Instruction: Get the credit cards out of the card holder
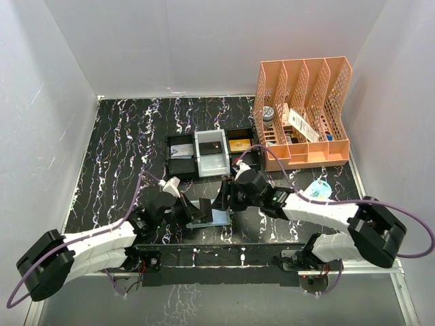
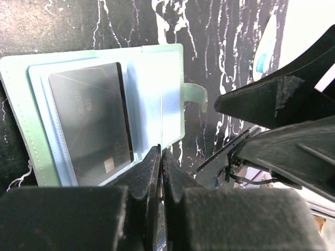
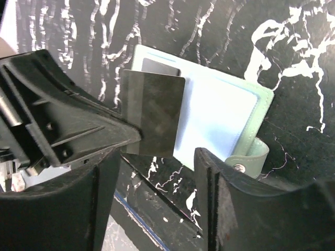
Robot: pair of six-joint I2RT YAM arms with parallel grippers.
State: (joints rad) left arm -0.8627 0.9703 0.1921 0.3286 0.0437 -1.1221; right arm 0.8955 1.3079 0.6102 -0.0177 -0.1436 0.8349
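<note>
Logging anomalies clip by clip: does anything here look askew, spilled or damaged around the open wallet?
Nothing looks spilled or damaged. One dark credit card is held up over the open card holder, in the left gripper. That looks like part of taking the card out, not a fault.

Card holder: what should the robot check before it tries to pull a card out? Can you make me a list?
1. Holder lying open: ok.
2. Dark card easy to see: ok, it is held up over the holder.
3. Left gripper pinning the holder: no. Its jaws are shut on the dark card.
4. Right gripper open and ready to grab: ok.
5. Right gripper aimed at the card: probably ok, since the card shows in its open gap. How high it hangs above the card: cannot tell.
6. More cards underneath: yes. One more dark edge peeks out in the right wrist view.
</note>
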